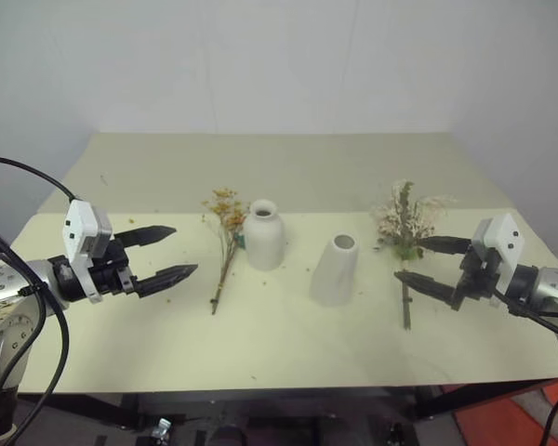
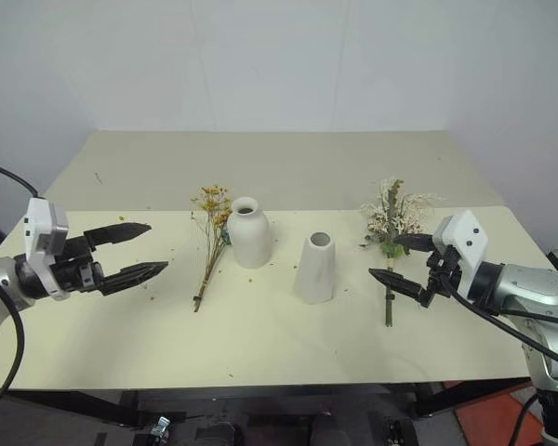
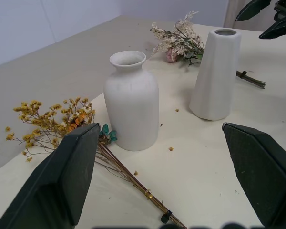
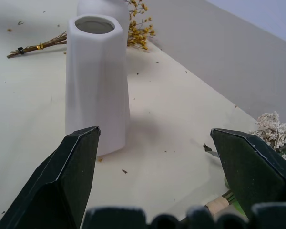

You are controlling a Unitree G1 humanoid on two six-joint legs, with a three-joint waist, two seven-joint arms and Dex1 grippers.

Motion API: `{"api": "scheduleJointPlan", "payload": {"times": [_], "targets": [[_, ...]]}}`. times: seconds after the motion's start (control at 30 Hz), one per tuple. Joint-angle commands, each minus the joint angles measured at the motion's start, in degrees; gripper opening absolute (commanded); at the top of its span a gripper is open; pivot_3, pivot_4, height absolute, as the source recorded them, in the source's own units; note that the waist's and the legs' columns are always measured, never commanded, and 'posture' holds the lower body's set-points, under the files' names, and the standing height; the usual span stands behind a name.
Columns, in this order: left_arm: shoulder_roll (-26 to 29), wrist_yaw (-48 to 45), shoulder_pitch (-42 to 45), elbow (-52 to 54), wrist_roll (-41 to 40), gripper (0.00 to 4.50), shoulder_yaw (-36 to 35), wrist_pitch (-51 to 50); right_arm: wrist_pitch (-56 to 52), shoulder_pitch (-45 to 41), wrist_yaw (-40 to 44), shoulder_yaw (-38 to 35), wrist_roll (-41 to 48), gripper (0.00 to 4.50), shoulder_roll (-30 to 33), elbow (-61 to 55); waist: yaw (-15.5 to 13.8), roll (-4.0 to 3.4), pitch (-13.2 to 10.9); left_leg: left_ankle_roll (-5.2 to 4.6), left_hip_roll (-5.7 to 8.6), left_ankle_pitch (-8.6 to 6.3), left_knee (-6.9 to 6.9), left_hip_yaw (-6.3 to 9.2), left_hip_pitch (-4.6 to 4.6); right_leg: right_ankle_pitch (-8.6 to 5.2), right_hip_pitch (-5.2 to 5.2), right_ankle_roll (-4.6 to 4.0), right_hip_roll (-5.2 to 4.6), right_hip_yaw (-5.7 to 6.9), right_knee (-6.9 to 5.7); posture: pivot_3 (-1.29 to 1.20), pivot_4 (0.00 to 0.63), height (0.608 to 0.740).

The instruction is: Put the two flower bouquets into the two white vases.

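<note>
Two white vases stand mid-table: a rounded bottle vase [image 1: 263,235] and, to its right, a tapered cone vase [image 1: 335,270]. A slim yellow-orange bouquet [image 1: 225,243] lies flat just left of the bottle vase. The bushier cream, green and pink bouquet [image 1: 406,226] lies right of the cone vase, stems toward the front edge. My left gripper [image 1: 167,253] hovers open left of the yellow bouquet, empty. On the right, my right gripper [image 1: 420,260] is open too, near the bushy bouquet's stems [image 1: 406,307], above them and holding nothing.
The cream table [image 1: 288,348] carries small flower crumbs. White walls close the back and sides. The table's front edge runs just below both arms. An orange-red object [image 1: 525,423] lies on the floor at the lower right.
</note>
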State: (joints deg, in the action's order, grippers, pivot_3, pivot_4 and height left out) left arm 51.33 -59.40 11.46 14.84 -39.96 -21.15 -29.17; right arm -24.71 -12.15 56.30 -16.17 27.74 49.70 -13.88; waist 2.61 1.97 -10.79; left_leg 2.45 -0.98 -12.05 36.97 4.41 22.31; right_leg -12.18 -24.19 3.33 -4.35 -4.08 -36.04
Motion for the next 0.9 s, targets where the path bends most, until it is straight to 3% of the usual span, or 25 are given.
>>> {"api": "scheduleJointPlan", "payload": {"times": [0.03, 0.5, 0.6, 0.7, 0.9], "targets": [[0.9, -0.8, 1.0, 0.1, -0.4, 4.48, -0.9, 0.4, 1.6, -0.5, 0.4, -1.6, 0.8, 4.44, 0.4, -0.8, 0.0, 0.00, 0.0, 0.00, 0.00, 0.00, 0.00, 0.00, 0.00, 0.00, 0.00, 0.00, 0.00, 0.00, 0.00, 0.00, 0.150, 0.740], [0.8, -0.5, 1.1, -0.4, 0.5, 4.48, -0.9, 0.8, 2.5, -1.3, 0.2, -1.0, 0.6, 4.44, 0.1, 0.1, 0.0, 0.00, 0.0, 0.00, 0.00, 0.00, 0.00, 0.00, 0.00, 0.00, 0.01, 0.00, 0.00, 0.00, 0.00, 0.00, 0.150, 0.740], [2.1, 3.8, 1.7, -0.6, 4.4, 4.48, 2.6, -2.6, 2.7, -1.8, 0.1, -0.8, 0.5, 4.44, 0.0, 0.4, -0.1, 0.00, 0.0, 0.00, 0.00, 0.00, 0.00, 0.00, -0.01, 0.00, 0.01, 0.00, 0.00, 0.00, 0.00, 0.00, 0.150, 0.740], [2.9, 8.8, 7.6, -1.6, 8.6, 4.48, 11.4, -11.1, 3.1, -2.7, 0.0, -0.2, 0.4, 4.44, -0.3, 0.4, -0.2, 0.00, 0.0, 0.00, 0.01, 0.00, 0.01, 0.01, -0.02, 0.01, 0.04, 0.01, 0.00, 0.00, -0.01, 0.00, 0.150, 0.740], [-3.1, 13.9, 22.9, -9.9, 14.3, 4.48, 25.1, -22.8, 3.6, -6.8, -0.2, 0.8, 0.9, 4.44, -0.7, -0.5, -0.3, 0.01, 0.0, 0.00, 0.05, 0.00, 0.02, 0.04, 0.05, 0.03, 0.01, 0.06, -0.01, 0.01, 0.01, 0.00, 0.150, 0.740]]}}
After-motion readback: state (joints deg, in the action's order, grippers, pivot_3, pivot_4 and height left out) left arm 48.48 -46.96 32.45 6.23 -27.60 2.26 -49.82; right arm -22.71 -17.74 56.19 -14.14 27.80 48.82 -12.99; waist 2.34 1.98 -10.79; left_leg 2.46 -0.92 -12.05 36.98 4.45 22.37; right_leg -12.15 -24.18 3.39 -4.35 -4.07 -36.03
